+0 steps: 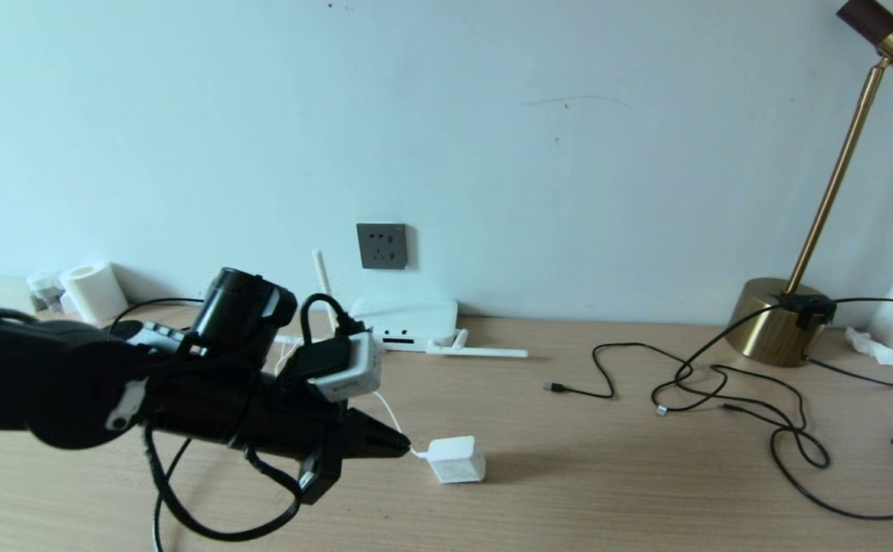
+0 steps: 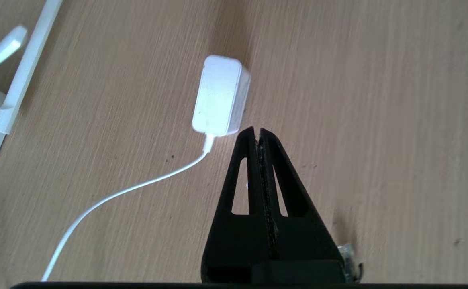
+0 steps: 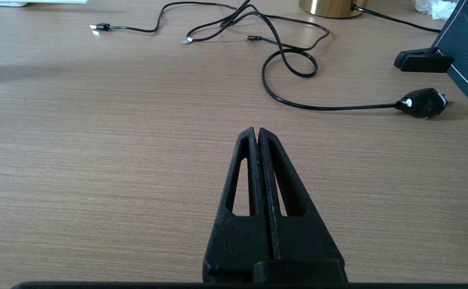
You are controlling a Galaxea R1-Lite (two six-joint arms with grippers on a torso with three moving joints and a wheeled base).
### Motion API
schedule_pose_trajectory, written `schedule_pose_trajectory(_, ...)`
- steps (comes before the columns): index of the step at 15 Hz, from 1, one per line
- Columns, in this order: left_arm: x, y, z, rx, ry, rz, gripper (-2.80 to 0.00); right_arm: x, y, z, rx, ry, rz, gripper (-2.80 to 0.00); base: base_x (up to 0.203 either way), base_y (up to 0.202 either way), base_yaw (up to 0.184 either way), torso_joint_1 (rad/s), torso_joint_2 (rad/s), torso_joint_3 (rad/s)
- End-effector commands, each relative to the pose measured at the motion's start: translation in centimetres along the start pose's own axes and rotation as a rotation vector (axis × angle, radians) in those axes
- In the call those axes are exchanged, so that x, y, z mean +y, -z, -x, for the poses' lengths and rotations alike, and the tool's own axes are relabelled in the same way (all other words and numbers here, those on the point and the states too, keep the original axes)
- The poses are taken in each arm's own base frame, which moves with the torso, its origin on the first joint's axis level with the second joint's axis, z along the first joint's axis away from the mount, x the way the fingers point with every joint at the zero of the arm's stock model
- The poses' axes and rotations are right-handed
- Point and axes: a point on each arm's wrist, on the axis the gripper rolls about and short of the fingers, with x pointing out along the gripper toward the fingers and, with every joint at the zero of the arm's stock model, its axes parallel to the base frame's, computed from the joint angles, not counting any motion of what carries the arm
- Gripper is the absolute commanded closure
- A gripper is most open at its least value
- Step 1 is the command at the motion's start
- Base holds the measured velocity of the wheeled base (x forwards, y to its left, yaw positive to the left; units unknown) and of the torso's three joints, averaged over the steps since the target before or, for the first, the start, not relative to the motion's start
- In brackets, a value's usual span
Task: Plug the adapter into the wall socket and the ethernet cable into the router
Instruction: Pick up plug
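left gripper [image 1: 404,443] is out over the bench [image 1: 615,491], fingers [image 2: 274,160] pressed together with nothing between them, tips right beside the adapter [image 1: 457,458] at the end where its cord [image 2: 129,188] comes out. from the left wrist view the tips sit just off the adapter's near corner, and i can't tell if they touch it. the adapter lies flat on the wood, well out from the wall, its thin white cord curling back under the arm toward the router [image 1: 415,326]. the router sits against the wall, one antenna [image 1: 322,277] standing upright, another [image 1: 484,352] lying flat on the bench. the socket [image 1: 382,246] is on the wall just above the router, nothing plugged into it. over on the right side, thin black cables [image 1: 730,391] loop across the bench near a brass lamp [image 1: 779,322]. the right gripper [image 3: 257,132] hangs low over bare wood, fingers closed tight and empty, well apart from those cables; a black plug [image 3: 422,103] lies off to its side in the right wrist view. a paper roll [image 1: 95,291] stands by the wall at the far left. the ethernet cable i can't pick out for sure.
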Motion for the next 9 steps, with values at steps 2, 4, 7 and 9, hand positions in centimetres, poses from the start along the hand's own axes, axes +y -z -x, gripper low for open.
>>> schedule_pose_trajectory(2,0.4,-1.1,-2.5,0.056,0.024,-0.078,0.00,0.0,0.0,0.0,0.003,0.000,0.000,0.00,0.000,0.000,0.000,0.000,0.00,0.000)
schedule_pose_trajectory(4,0.3,-2.2,-3.7,0.072,0.035,-0.108,0.00,0.0,0.0,0.0,0.002,0.000,0.000,0.00,0.000,0.000,0.000,0.000,0.00,0.000)
schedule_pose_trajectory(7,1.1,-3.2,-5.0,0.140,0.038,-0.105,0.00,0.0,0.0,0.0,0.003,0.000,0.000,0.00,0.000,0.000,0.000,0.000,0.00,0.000)
schedule_pose_trajectory(9,1.7,-3.5,-5.4,0.180,0.043,-0.092,0.00,0.0,0.0,0.0,0.003,0.000,0.000,0.00,0.000,0.000,0.000,0.000,0.00,0.000)
